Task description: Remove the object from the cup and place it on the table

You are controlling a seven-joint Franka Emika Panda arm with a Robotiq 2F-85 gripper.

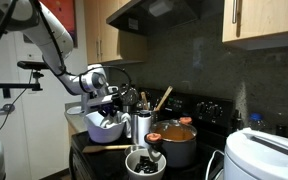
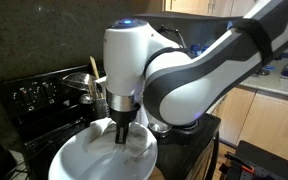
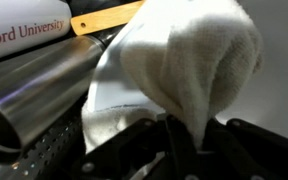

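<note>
My gripper (image 2: pixel 121 136) reaches down into a wide white cup or bowl (image 2: pixel 66 152) on the stove; both also show in an exterior view, the gripper (image 1: pixel 106 103) above the bowl (image 1: pixel 104 129). In the wrist view the jaws (image 3: pixel 184 140) are shut on a fold of a white cloth (image 3: pixel 194 60), which bulges out ahead of the fingers. Whether the cloth still touches the bowl I cannot tell.
A steel tumbler (image 1: pixel 141 125) (image 3: pixel 34 95) stands close beside the bowl. A wooden spoon (image 1: pixel 104 148) (image 3: pixel 106 17) lies nearby. A pot with orange contents (image 1: pixel 176 138), a small bowl of dark pieces (image 1: pixel 144 163) and a white appliance (image 1: pixel 266 155) crowd the stove.
</note>
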